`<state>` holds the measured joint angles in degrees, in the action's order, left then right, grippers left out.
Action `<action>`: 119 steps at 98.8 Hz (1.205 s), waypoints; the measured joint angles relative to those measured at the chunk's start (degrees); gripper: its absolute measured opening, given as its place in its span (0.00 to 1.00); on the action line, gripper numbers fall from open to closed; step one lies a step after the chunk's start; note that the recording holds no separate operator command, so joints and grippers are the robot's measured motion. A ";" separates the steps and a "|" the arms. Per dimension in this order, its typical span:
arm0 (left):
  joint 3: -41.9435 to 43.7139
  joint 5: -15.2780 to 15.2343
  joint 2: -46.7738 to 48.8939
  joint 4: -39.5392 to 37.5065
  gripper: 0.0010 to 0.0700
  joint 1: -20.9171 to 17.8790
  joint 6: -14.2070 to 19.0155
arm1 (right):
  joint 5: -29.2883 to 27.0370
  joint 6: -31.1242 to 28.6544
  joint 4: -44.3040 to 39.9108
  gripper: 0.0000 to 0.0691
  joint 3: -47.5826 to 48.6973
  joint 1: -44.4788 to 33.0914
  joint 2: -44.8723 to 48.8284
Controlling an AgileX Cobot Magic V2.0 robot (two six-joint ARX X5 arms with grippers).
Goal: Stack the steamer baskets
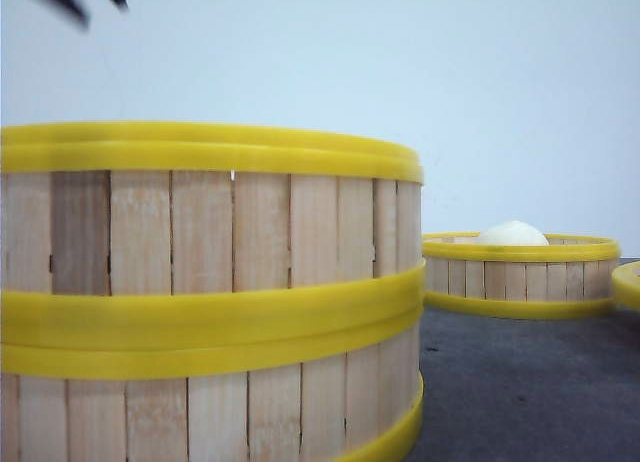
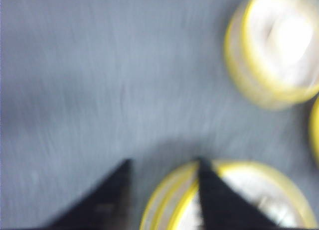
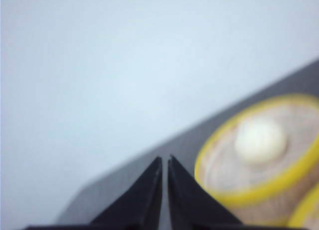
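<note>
Since two steamer baskets already sit one on the other as the near stack [image 1: 200,292], filling the front view's left side, I judge the step in hand is fetching the next basket to go on top. In the left wrist view that stack [image 2: 244,200] lies directly under my left gripper [image 2: 162,165], whose fingers stand apart with nothing between them, one finger crossing over the stack's yellow rim. That picture is smeared, so I read heights loosely.

To do this well, I would lift clear of the rim first, then travel to the single basket with the bun [image 1: 520,272], well beyond the left gripper and off to its right. I would straddle its wall with one finger inside and one outside, keep it level, and lower it squarely so the yellow bands seat.

That basket [image 3: 259,155] holds one white bun [image 3: 260,140], near its centre; it lies just ahead of my right gripper [image 3: 165,163], whose fingers are pressed together, empty. Beside it shows the edge of a third basket [image 1: 628,282]; its contents are hidden. What the stack holds I cannot tell.

All rest on the dark table [image 1: 520,392].
</note>
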<state>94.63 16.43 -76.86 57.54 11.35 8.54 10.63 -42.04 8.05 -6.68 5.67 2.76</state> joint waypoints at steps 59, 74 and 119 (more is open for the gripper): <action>0.59 -9.16 22.01 -3.63 0.01 2.80 2.91 | -4.81 27.67 -56.04 0.79 -72.30 -5.51 67.28; 0.59 -10.21 25.16 -2.36 0.01 4.28 1.99 | -4.63 28.44 -66.10 0.79 -85.22 -5.75 84.15; 0.59 -10.54 27.34 0.17 0.01 5.81 0.68 | -6.56 28.68 -71.60 0.65 -90.27 -5.11 102.71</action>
<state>95.22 5.89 -49.52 57.71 17.17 9.21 4.08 -13.37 -63.55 -96.95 0.56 105.47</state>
